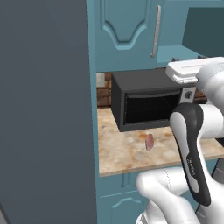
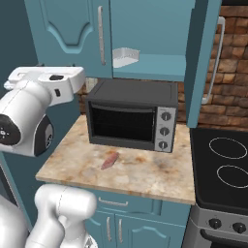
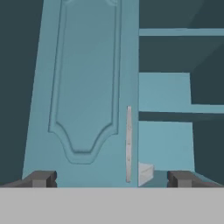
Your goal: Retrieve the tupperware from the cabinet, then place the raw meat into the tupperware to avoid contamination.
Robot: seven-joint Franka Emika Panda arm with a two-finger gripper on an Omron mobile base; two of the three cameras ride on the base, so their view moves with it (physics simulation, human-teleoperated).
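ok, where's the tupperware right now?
In the right base view the tupperware sits on the shelf of the open upper cabinet, at its left end beside the closed door, above the toaster oven.

So there's a black toaster oven (image 2: 131, 115) sitting on the speckled beige tabletop (image 2: 145, 174), pushed back toward the red brick wall (image 2: 232, 63). It has three dark knobs (image 2: 164, 131) stacked down its right side and a dark glass door. Just right of the tabletop is a black stove (image 2: 220, 169) with two ring burners and knobs along its front edge. Teal lower cabinets (image 2: 126, 225) run under the tabletop. A tall dark grey unit (image 1: 43, 109) stands on the left.
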